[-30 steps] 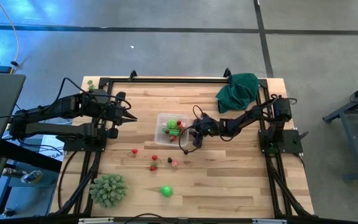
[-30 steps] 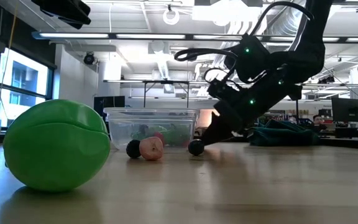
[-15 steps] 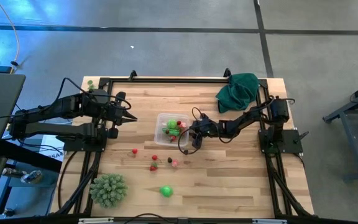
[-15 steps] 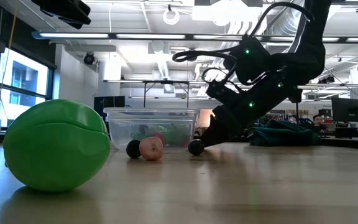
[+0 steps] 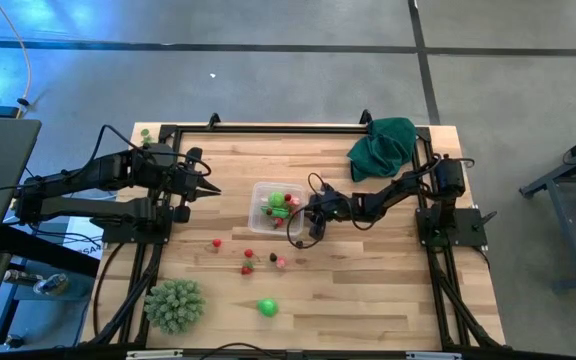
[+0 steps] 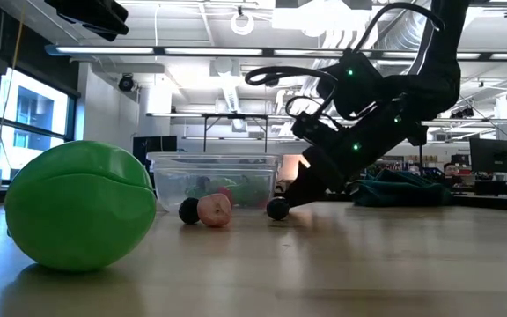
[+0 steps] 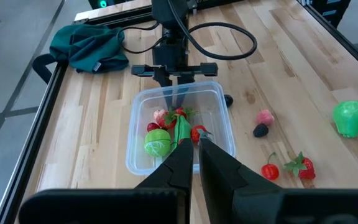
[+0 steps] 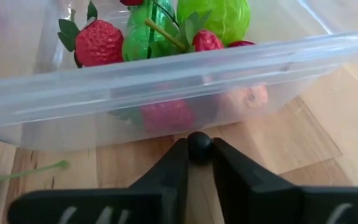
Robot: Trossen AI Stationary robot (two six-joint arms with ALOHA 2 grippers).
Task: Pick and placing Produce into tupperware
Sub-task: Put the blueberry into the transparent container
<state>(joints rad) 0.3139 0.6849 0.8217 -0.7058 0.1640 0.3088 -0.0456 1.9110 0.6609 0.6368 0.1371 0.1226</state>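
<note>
The clear tupperware [image 5: 276,207] stands mid-table and holds a strawberry [image 8: 97,42], a green leafy piece [image 8: 216,15] and other produce. My right gripper [image 8: 199,155] is low at the tupperware's right wall [image 5: 308,213], shut on a small dark berry [image 8: 199,147]. Another dark berry [image 7: 228,99] lies by the tupperware's near right corner. More produce lies loose on the near side: a pink piece [image 5: 281,262], red pieces [image 5: 247,269] and a green fruit [image 5: 267,307]. My left gripper [image 5: 211,190] hovers shut, left of the tupperware. My right gripper pinches the small dark berry's two sides [image 8: 190,149] between its two fingertips [image 8: 178,155]. The fingers slant down from the table's right side. The berry sits right before the foot of the tupperware's wall; whether it still rests on the wood, I cannot tell.
A large spiky pale-green ball [image 5: 175,304] sits at the near left corner. A dark green cloth [image 5: 382,143] lies bunched at the far right. A black cable loop [image 5: 298,232] hangs off the right arm next to the tupperware.
</note>
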